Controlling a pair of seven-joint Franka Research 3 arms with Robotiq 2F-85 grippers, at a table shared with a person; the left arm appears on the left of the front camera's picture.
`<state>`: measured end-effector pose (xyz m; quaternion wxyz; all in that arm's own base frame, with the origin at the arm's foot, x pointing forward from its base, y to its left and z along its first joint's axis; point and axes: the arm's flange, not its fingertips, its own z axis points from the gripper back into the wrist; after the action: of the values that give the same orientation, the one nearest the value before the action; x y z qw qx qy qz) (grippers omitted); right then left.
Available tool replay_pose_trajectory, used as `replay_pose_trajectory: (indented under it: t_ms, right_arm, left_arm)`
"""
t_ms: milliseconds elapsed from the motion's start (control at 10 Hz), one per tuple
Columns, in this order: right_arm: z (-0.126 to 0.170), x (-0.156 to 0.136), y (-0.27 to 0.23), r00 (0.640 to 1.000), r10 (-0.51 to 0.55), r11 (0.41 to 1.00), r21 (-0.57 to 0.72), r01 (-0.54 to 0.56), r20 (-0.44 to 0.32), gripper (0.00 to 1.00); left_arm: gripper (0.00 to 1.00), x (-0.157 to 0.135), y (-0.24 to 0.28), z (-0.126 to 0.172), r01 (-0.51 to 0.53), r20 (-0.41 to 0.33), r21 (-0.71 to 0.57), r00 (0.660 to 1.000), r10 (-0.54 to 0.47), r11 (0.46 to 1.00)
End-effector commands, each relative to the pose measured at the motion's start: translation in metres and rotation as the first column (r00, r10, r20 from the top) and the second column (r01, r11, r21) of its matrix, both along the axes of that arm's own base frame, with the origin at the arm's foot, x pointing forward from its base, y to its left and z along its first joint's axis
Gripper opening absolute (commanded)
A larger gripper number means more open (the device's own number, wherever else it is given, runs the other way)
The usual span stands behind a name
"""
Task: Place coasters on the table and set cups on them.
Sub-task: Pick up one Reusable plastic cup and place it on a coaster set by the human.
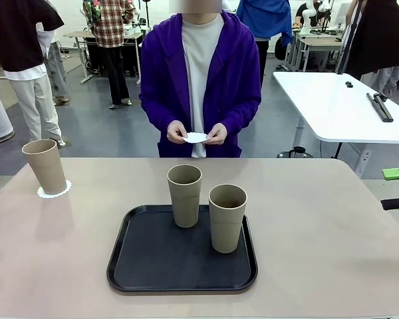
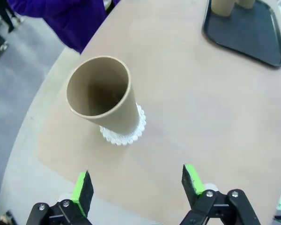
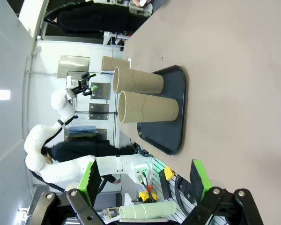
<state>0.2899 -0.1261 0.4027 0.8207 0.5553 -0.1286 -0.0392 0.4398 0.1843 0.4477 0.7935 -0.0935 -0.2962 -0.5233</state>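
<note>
Beige table (image 1: 332,226) w/ black tray (image 1: 153,262), busy lab (image 1: 86,119) behind person (image 1: 201,80).

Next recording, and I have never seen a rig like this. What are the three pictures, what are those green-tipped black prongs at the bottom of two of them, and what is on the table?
Two robot arms share a table with a person. The front picture looks across it from the robot's side. The other two come from a camera on each wrist. The prongs are the left arm's fingers and the right arm's fingers, both spread open and holding nothing. One cup stands on a lacy white coaster at the table's left. On a black tray stand a farther cup and a nearer cup. The person holds another coaster between one hand and the other hand.
</note>
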Motion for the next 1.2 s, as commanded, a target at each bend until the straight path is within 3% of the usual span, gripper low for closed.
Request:
replay_pose_trajectory:
  t_ms: [0,200,400,700,800,1100]
  right_arm:
    - [0.001,0.000,-0.001,1.000,-0.001,1.000,0.007,0.001,0.010,1.00]
    - [0.001,0.000,-0.001,1.000,-0.001,1.000,0.007,0.001,0.010,1.00]
    - [0.001,0.000,-0.001,1.000,-0.001,1.000,0.007,0.001,0.010,1.00]
    - [0.001,0.000,-0.001,1.000,-0.001,1.000,0.007,0.001,0.010,1.00]
    - [0.001,0.000,-0.001,1.000,-0.001,1.000,0.007,0.001,0.010,1.00]
    - [0.001,0.000,-0.001,1.000,-0.001,1.000,0.007,0.001,0.010,1.00]
  left_arm:
    - [1.00,-0.028,-0.030,0.029,-0.023,-0.090,0.102,0.995,0.032,0.995]
    - [1.00,-0.044,-0.059,0.053,-0.001,-0.139,0.190,0.990,0.028,0.982]
    - [1.00,-0.052,-0.085,0.065,-0.001,-0.132,0.264,0.991,0.038,0.965]
    - [1.00,-0.054,-0.098,0.067,0.008,-0.160,0.270,0.986,0.037,0.963]
    - [1.00,-0.050,-0.096,0.072,0.009,-0.129,0.269,0.991,0.027,0.963]
    - [1.00,-0.050,-0.096,0.072,0.009,-0.129,0.269,0.991,0.027,0.963]
